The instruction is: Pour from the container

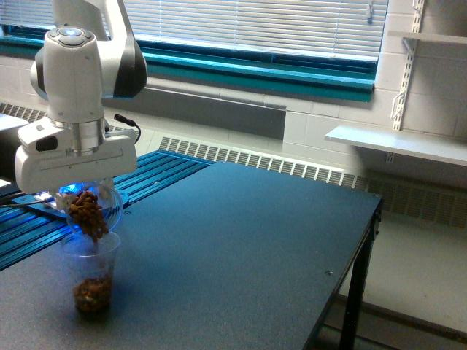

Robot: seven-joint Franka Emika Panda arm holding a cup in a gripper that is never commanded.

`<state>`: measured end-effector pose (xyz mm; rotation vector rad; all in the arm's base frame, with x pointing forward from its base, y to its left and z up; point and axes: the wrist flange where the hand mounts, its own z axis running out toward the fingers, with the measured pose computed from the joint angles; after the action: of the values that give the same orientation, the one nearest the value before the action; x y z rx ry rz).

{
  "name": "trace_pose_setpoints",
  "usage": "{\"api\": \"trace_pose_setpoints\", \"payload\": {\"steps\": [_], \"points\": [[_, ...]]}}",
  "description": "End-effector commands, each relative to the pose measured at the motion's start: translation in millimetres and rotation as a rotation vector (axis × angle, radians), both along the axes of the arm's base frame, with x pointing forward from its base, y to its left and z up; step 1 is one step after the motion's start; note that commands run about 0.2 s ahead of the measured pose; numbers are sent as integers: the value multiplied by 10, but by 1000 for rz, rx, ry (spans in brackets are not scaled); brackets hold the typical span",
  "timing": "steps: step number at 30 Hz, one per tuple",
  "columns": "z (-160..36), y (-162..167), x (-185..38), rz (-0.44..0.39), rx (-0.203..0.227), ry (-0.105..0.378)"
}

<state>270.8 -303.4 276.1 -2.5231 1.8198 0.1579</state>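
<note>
One container point(93, 210) tilted over one ribbed cup point(92, 271).

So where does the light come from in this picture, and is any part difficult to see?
Exterior view: daylight enters through the window blinds behind; a blue glow tints the tilted clear plastic cup; the jaws holding it are hidden; everything looks slightly soft.
</note>
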Motion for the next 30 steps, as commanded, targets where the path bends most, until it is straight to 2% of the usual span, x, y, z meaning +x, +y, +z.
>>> {"api": "trace_pose_setpoints", "payload": {"steps": [1,18,30], "points": [[31,-25,-22,8,1,1],[8,-45,-93,7,9,15],[-59,-28,-119,21,13,43]]}}
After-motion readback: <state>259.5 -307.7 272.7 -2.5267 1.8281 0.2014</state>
